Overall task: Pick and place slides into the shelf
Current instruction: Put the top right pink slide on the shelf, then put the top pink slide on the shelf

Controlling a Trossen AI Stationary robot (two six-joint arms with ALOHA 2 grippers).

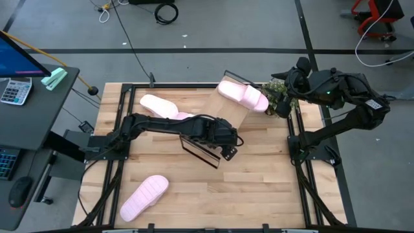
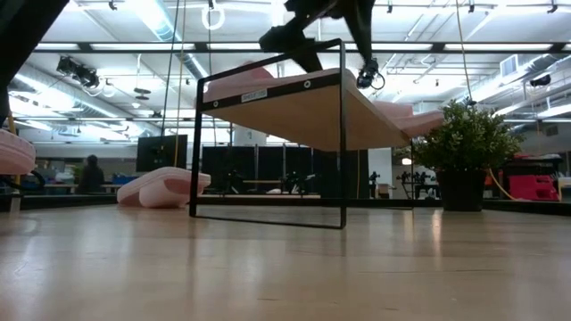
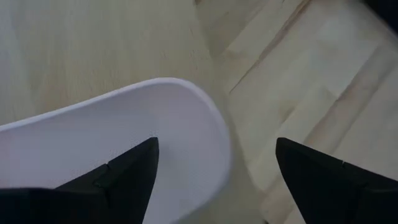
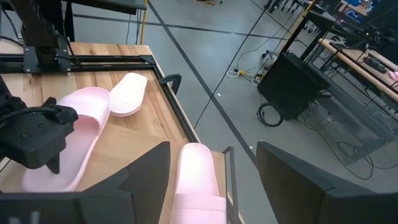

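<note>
Looking down: left arm hiding most of one slide [image 1: 187, 116] on the shelf [image 1: 223, 107]; left gripper [image 1: 228, 150] over shelf's front edge. Level view: small label [image 2: 254, 95] on shelf rim, unreadable. Left wrist: fingers [image 3: 127, 171] spread wide, empty, above pale slide. Right wrist: right gripper [image 4: 214, 180] part open, empty, above another slide [image 4: 198, 180].

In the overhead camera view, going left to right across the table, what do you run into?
Slide near the front left corner → slide at the back left → left gripper over the shelf → slide on the shelf's board → potted plant → right gripper.
</note>
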